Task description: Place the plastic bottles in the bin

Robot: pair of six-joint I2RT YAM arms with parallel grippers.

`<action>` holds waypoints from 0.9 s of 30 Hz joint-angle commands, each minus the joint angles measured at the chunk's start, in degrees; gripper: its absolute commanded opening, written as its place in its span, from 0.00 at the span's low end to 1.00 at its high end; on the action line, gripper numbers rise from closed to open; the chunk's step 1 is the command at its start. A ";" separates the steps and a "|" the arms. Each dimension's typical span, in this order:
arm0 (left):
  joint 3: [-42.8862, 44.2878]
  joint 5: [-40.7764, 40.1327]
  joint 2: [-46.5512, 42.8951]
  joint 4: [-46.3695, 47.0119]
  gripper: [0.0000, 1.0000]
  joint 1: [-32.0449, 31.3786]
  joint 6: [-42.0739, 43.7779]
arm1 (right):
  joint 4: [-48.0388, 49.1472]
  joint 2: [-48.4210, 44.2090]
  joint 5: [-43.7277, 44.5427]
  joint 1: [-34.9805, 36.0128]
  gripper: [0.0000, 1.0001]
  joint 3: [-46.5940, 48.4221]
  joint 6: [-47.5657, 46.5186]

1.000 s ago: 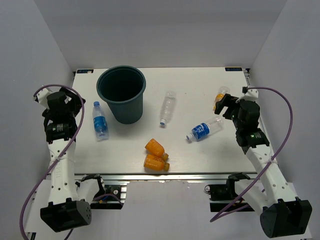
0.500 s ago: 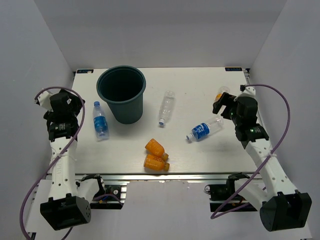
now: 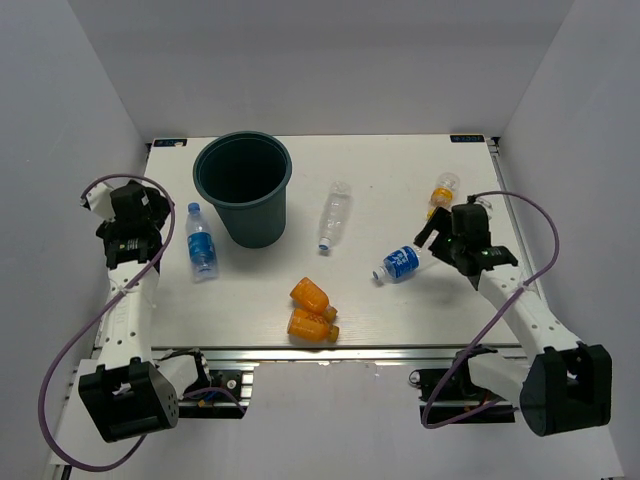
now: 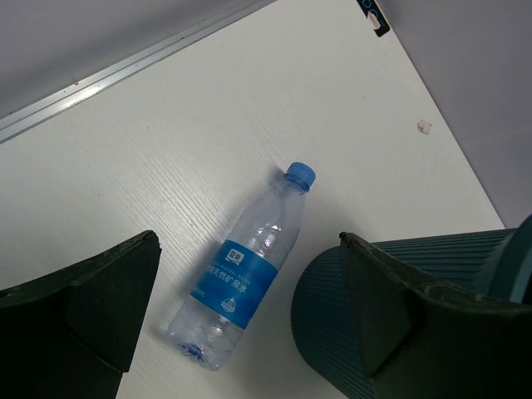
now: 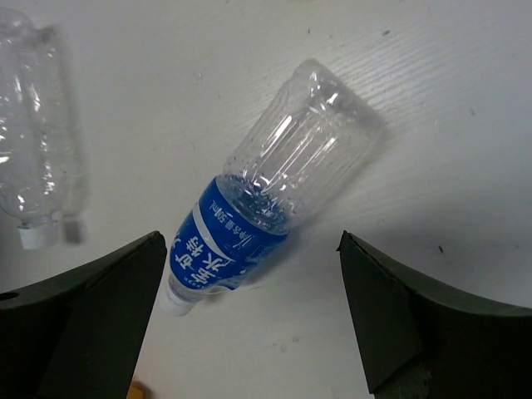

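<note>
The dark teal bin (image 3: 243, 187) stands upright at the back left. A clear blue-label bottle (image 3: 200, 242) lies left of it, also in the left wrist view (image 4: 246, 272). My left gripper (image 3: 150, 215) is open, just left of this bottle. A second blue-label bottle (image 3: 404, 261) lies at the right, also in the right wrist view (image 5: 264, 204). My right gripper (image 3: 437, 238) is open above its clear base end. A plain clear bottle (image 3: 335, 214) lies mid-table. Two orange bottles (image 3: 312, 310) lie at the front. A small yellow-capped bottle (image 3: 442, 192) lies far right.
The bin's ribbed wall (image 4: 399, 307) fills the lower right of the left wrist view. The plain clear bottle's cap end (image 5: 37, 166) shows at the left of the right wrist view. The table's left edge rail (image 4: 125, 66) runs across the left wrist view.
My right gripper has moved forward and left, from beside the small yellow-capped bottle to above the right blue-label bottle. My left arm has shifted slightly toward the left bottle. No bottle has moved.
</note>
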 commanded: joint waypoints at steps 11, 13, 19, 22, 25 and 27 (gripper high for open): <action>-1.61 -3.08 -0.41 2.96 0.98 -0.03 1.16 | 6.41 12.36 13.55 6.62 0.89 -4.50 12.03; -1.70 -3.26 0.03 2.87 0.98 -0.12 1.07 | 8.43 13.15 13.99 6.62 0.88 -6.43 12.74; -1.70 -2.73 0.64 3.14 0.98 -0.03 1.34 | 14.67 9.03 15.04 8.64 0.58 -8.38 9.67; -1.79 -3.26 0.64 3.22 0.98 -0.03 1.43 | 15.47 4.72 13.74 9.43 0.42 -8.03 7.92; -2.05 -2.39 0.82 4.01 0.98 -0.03 1.34 | 17.91 0.59 5.78 10.75 0.39 -4.61 2.31; -2.05 -1.42 1.43 4.28 0.98 -0.03 1.43 | 21.60 -1.17 0.13 12.50 0.38 -0.49 -1.30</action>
